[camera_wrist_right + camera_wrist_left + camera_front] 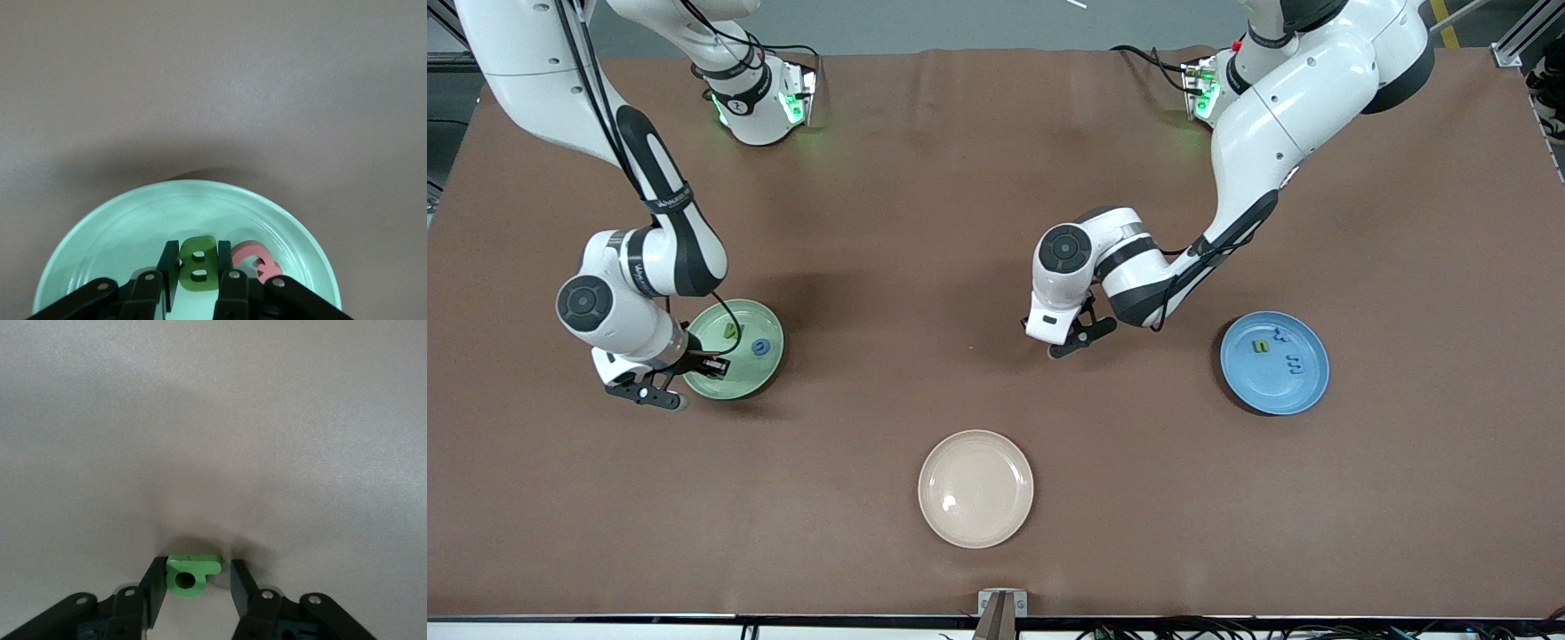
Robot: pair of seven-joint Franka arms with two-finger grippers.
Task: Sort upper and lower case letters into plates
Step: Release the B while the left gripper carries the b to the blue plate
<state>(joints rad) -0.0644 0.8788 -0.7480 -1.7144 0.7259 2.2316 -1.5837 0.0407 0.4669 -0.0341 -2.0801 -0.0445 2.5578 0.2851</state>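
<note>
Over the mint green plate (740, 378) (133, 220), near its rim, my right gripper (674, 397) (198, 252) is shut on a green letter B (199, 268). A pink letter (257, 259) lies in that plate beside the B. The front view shows a green letter (731, 331) and a blue letter (760, 348) there too. Down at the bare table's middle, my left gripper (1058, 349) (198, 568) stands around a small green letter (190, 577). One finger touches it and a narrow gap shows at the other. The blue plate (1272, 393) holds a green letter (1261, 346) and two blue letters (1294, 363).
A cream-beige plate (975, 488) with nothing in it lies nearer the front camera, between the two arms. The brown table (925, 222) stretches wide around all three plates.
</note>
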